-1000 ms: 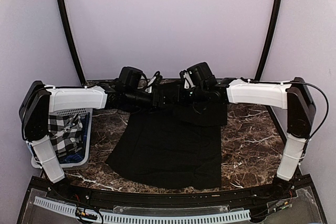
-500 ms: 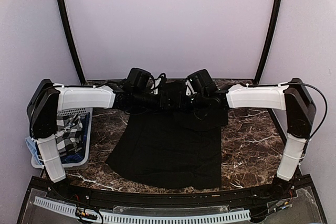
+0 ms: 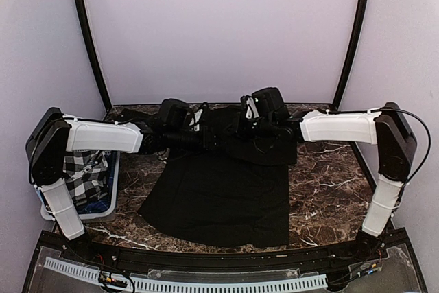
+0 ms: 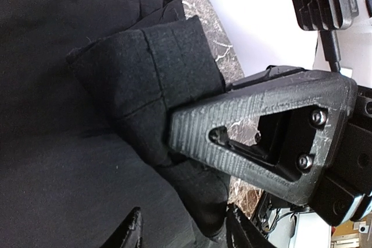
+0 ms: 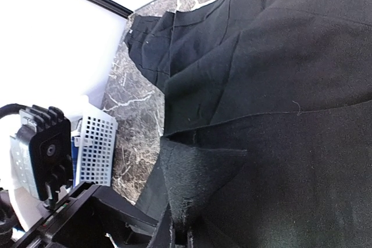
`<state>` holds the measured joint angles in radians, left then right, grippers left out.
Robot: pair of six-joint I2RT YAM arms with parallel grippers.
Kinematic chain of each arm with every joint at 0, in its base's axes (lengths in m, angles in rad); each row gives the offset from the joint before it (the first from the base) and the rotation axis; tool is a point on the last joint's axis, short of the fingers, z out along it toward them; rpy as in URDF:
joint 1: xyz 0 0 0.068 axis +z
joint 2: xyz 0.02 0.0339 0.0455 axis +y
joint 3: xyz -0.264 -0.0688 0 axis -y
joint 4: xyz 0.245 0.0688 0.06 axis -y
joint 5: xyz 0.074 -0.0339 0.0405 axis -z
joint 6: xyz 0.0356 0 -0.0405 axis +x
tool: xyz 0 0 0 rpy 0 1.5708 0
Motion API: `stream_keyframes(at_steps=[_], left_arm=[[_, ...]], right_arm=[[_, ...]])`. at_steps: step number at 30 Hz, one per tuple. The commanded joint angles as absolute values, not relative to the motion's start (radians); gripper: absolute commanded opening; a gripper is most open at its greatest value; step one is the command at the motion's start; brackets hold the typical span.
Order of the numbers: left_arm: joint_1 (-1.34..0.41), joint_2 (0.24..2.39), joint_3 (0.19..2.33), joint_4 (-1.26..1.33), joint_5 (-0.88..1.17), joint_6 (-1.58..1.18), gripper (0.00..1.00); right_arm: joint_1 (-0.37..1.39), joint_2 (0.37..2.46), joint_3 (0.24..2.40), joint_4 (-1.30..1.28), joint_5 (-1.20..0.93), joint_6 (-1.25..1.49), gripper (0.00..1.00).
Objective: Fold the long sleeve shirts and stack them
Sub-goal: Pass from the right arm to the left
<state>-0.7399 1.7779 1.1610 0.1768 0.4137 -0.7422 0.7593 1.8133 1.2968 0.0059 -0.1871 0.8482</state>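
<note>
My right tool (image 5: 178,232) pinches a fold of the black shirt (image 3: 219,193); my left tool (image 4: 165,193) is closing on its doubled edge.

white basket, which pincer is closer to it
Left. The left pincer is on the black shirt at the table's far middle, off to the right of the white basket. The right pincer is beside it, farther right.
</note>
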Motion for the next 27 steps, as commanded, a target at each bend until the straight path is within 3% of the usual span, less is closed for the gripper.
stream_keyframes(at_steps=[1,9,15,19,22,25,27], left_arm=[[-0.745,1.742,1.146,0.219,0.412,-0.762,0.47],[-0.745,1.801,1.214,0.205,0.408,-0.772,0.46],[-0.744,1.822,1.251,0.194,0.391,-0.784,0.37],[-0.743,1.825,1.255,0.186,0.37,-0.782,0.11],[-0.741,1.822,1.255,0.18,0.356,-0.78,0.01],[-0.734,1.81,1.254,0.165,0.328,-0.773,0.0],[-0.725,1.8,1.251,0.155,0.309,-0.766,0.0]], right_arm=[[0.75,1.779,1.288,0.082,-0.22,0.867,0.0],[0.766,1.809,1.32,0.076,-0.256,0.865,0.0],[0.771,1.794,1.305,0.061,-0.236,0.861,0.0],[0.772,1.783,1.299,0.049,-0.228,0.853,0.0],[0.771,1.773,1.294,0.037,-0.22,0.842,0.0],[0.77,1.755,1.284,0.007,-0.192,0.828,0.21],[0.77,1.737,1.281,-0.021,-0.169,0.812,0.39]])
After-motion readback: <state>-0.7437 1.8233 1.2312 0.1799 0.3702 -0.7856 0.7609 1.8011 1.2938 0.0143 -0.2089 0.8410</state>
